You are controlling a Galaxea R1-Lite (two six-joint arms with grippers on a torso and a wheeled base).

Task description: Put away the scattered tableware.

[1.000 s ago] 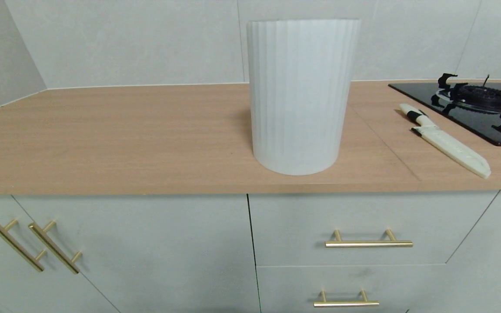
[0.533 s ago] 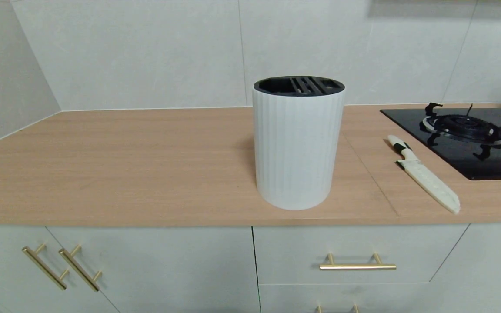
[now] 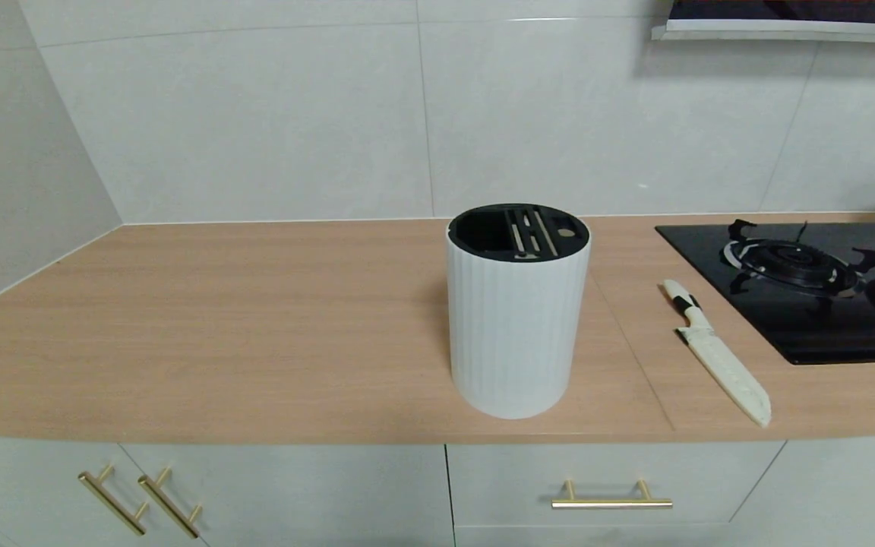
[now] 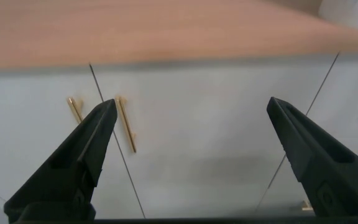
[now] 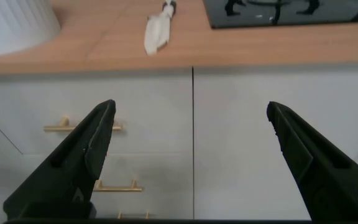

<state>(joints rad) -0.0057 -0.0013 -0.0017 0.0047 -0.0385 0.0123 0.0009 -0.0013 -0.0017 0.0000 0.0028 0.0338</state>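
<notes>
Head view: we see knife block (image 3: 517,319) centre frame, slotted top; knife (image 3: 715,361) on tabletop (image 3: 255,327) at right. Wrist views: our left claw (image 4: 190,106), right claw (image 5: 190,107) apart, facing cabinet fronts (image 4: 197,180).

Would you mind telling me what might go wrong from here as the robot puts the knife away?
1. The knife lies with its blade tip near the front edge of the counter; a clumsy nudge might push it off.
2. The top slots of the holder look narrow; a tilted blade could jam or tip it.
3. The left claw and right claw hang open below counter height, so rising could clip that edge.
</notes>
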